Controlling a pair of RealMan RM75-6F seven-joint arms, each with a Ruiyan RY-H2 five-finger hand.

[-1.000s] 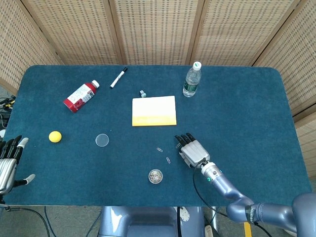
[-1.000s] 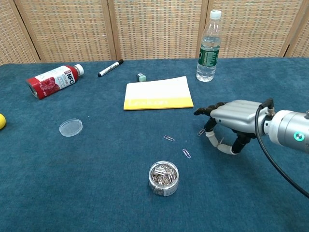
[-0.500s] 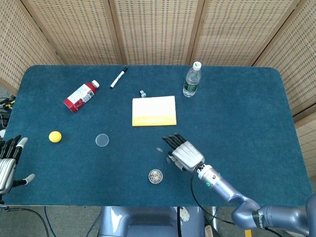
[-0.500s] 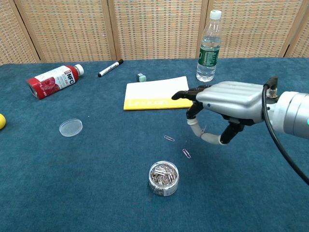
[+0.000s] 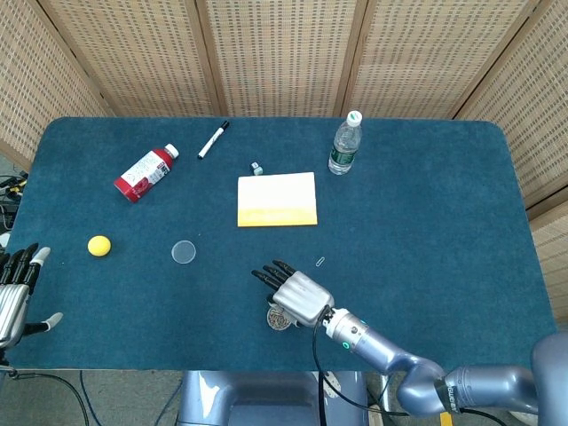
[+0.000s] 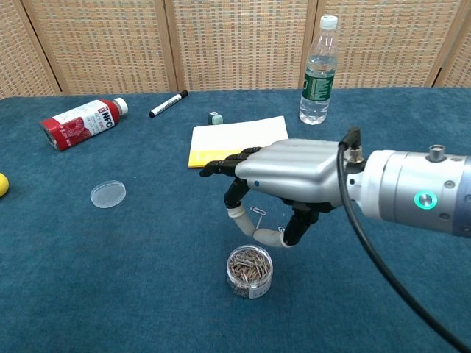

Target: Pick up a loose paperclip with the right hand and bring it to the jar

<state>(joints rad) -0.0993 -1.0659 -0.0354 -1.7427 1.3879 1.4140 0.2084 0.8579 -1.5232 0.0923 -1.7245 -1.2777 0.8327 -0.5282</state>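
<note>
The jar point(image 5: 280, 318) of paperclips, small, clear and without a lid, stands near the table's front edge point(image 6: 249, 271). My right hand point(image 5: 291, 290) hovers just above and behind it point(image 6: 291, 173), fingers stretched toward the left. Beneath the palm the thumb curls to meet one finger; I see a clip in that pinch. One loose paperclip point(image 5: 320, 262) lies on the cloth right of the hand. Another paperclip point(image 6: 257, 211) shows on the table through the gap under the hand. My left hand point(image 5: 13, 293) rests at the far left edge, fingers apart, holding nothing.
A yellow-and-white notepad point(image 5: 277, 199) lies behind the hand, a water bottle point(image 5: 346, 144) stands at the back right. To the left are a clear lid point(image 5: 184, 251), a yellow ball point(image 5: 98, 246), a red bottle on its side point(image 5: 146, 173) and a marker point(image 5: 213, 139).
My right hand has risen and swept left from beside the loose paperclips to a spot over the jar, keeping the same thumb-to-finger pose. The left hand has not moved.
</note>
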